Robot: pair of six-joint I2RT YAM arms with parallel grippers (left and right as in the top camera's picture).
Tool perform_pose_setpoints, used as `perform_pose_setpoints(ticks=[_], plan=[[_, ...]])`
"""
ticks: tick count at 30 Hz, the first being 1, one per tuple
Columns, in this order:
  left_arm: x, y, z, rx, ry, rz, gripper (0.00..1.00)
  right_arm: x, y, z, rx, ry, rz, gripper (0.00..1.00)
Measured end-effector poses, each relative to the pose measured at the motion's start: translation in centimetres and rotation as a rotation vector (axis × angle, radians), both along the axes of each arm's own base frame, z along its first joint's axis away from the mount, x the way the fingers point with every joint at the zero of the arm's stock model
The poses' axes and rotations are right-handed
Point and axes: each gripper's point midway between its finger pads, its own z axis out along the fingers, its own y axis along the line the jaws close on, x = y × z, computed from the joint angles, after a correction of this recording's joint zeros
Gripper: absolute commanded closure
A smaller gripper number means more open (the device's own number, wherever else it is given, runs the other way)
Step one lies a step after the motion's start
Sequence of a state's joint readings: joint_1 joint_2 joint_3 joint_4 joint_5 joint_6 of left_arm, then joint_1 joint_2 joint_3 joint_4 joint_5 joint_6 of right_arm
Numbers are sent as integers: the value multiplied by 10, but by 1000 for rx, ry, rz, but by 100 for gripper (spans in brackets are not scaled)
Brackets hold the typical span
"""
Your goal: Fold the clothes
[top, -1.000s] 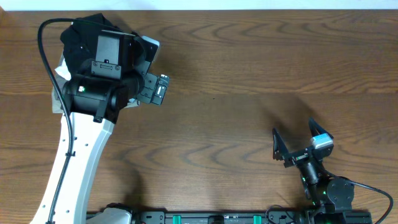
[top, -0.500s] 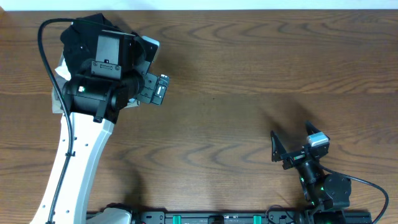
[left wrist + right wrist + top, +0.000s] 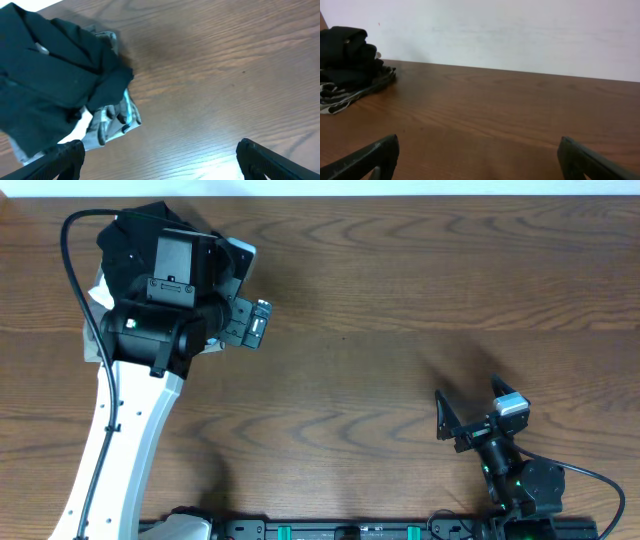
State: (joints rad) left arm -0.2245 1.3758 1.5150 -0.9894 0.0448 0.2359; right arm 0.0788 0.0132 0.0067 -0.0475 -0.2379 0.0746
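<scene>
– Brown wooden bench (image 3: 400, 300), and near its front edge the right tool (image 3: 466, 385): how does it stand?
– Its jaws are spread wide with nothing between them, above the bench.
– And the left tool (image 3: 160, 145)?
– Farther back on the left, also wide apart and empty, near the pile.
– Where's the black shirt (image 3: 45, 75)?
– Bunched at the far left corner. It lies on a grey patterned garment (image 3: 112, 117), with a bit of white cloth (image 3: 84, 121) showing underneath.
</scene>
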Motion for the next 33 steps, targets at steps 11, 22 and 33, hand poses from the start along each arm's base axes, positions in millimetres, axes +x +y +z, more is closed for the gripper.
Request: perform_pose_setpoints(ticks=[11, 22, 33], plan=[[-5, 32, 71, -52, -369, 94, 2, 0, 0, 0, 0, 0, 0, 1], [-51, 63, 57, -59, -518, 175, 2, 0, 0, 0, 0, 1, 0, 1], [-102, 81, 63, -65, -693, 232, 2, 0, 0, 0, 0, 0, 0, 1]])
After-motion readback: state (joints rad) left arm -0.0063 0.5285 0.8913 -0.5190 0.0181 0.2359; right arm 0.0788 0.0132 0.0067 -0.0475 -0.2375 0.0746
